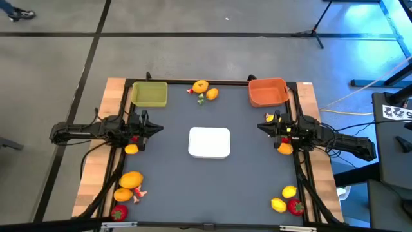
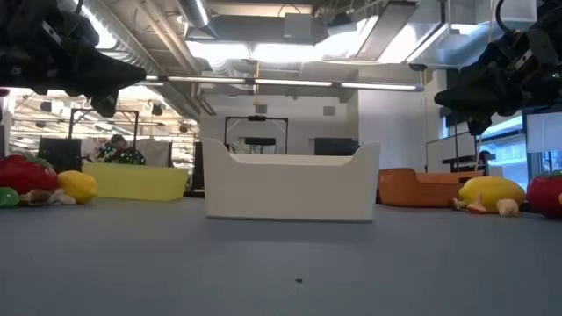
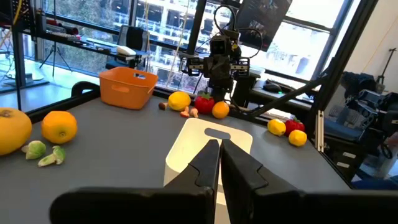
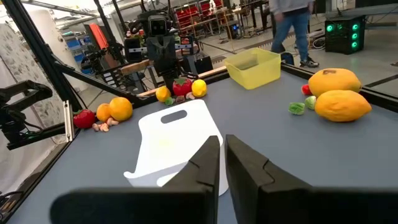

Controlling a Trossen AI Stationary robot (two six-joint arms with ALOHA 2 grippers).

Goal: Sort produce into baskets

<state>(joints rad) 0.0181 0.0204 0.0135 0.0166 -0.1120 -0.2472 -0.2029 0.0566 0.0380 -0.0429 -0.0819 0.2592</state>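
1. Dark grey matting covers the table (image 1: 244, 174), which is framed in pale wood and stands in a workshop with glass walls and ceiling lights.
2. Two baskets are set at the far edge: a yellow-green basket (image 1: 149, 94) toward the left and an orange basket (image 1: 268, 91) toward the right. Both appear empty from above.
3. A white tray (image 1: 209, 142) lies flat at the table's centre, with nothing on it.
4. Produce is scattered in clusters: an orange piece and a yellow piece (image 1: 201, 86) between the baskets, an orange fruit (image 1: 131, 149) just beside the left gripper, another fruit (image 1: 284, 149) beside the right gripper, a group near the front left corner (image 1: 131, 180), and a group near the front right corner (image 1: 288, 192) including a red tomato (image 1: 295, 206).
5. The left gripper (image 1: 156, 127) is held over the left side of the table, fingers pressed together, nothing pinched.
6. The right gripper (image 1: 262, 126) mirrors it on the right, likewise closed and empty.
7. Judged from this, sorting has not begun; every visible piece remains to be placed.
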